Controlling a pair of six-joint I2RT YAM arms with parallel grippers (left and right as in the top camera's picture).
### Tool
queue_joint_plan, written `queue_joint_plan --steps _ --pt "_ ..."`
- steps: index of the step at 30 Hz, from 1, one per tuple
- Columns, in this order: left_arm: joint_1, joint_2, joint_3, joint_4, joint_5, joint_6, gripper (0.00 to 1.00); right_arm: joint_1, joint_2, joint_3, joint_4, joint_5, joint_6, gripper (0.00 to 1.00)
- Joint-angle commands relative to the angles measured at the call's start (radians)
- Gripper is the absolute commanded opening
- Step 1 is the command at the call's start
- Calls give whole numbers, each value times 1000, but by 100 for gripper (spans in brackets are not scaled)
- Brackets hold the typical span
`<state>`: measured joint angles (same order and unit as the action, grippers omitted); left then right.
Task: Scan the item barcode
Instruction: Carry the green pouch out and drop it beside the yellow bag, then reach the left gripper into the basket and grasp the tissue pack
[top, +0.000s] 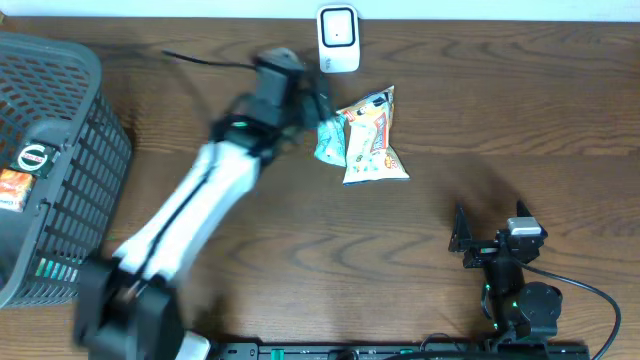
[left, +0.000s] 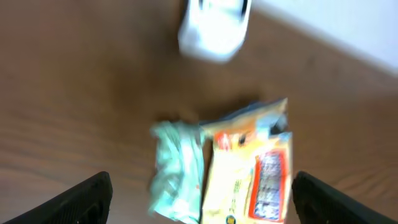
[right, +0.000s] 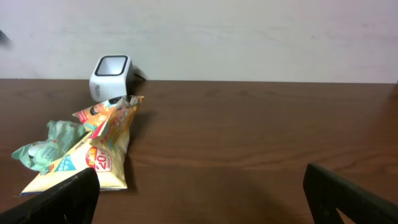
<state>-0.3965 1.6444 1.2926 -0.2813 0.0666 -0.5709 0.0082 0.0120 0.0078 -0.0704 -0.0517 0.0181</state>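
My left claw (left: 200, 182) hangs jaws apart above the snack packet (top: 368, 135), which lies on the bench (top: 500, 100) at six o'clock from the scanner (top: 338, 40), green wrapper (top: 329, 140) touching its nine o'clock side. I'd pinch the packet alone, barcode toward the window. Right claw (right: 200, 174): apart, idle.

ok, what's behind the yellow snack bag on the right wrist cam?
The white scanner, standing clear of it, and a crumpled green packet whose right side the yellow snack bag covers. Anything under the bag is hidden.
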Motion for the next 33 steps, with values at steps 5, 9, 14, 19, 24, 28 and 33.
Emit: queue_joint_plan --steps 5,9,14,19,24,28,33 --pt "313 -433 16 -162 -306 148 92 -5 -5 -2 -3 0 11 99" --pt "601 -550 16 -250 -423 117 93 -5 -5 -2 -3 0 11 99" --pt "1005 -510 16 -401 -397 34 93 -5 -5 -2 -3 0 11 99" --pt "1226 -307 16 -582 -172 35 93 -5 -5 -2 -3 0 11 99" --pt "1284 -125 16 -690 -58 47 93 -5 -5 -2 -3 0 11 99" --pt "1284 -49 16 -728 -58 66 93 -5 -5 -2 -3 0 11 99" --pt "1284 35 16 -734 -58 81 93 -5 -5 -2 -3 0 11 99"
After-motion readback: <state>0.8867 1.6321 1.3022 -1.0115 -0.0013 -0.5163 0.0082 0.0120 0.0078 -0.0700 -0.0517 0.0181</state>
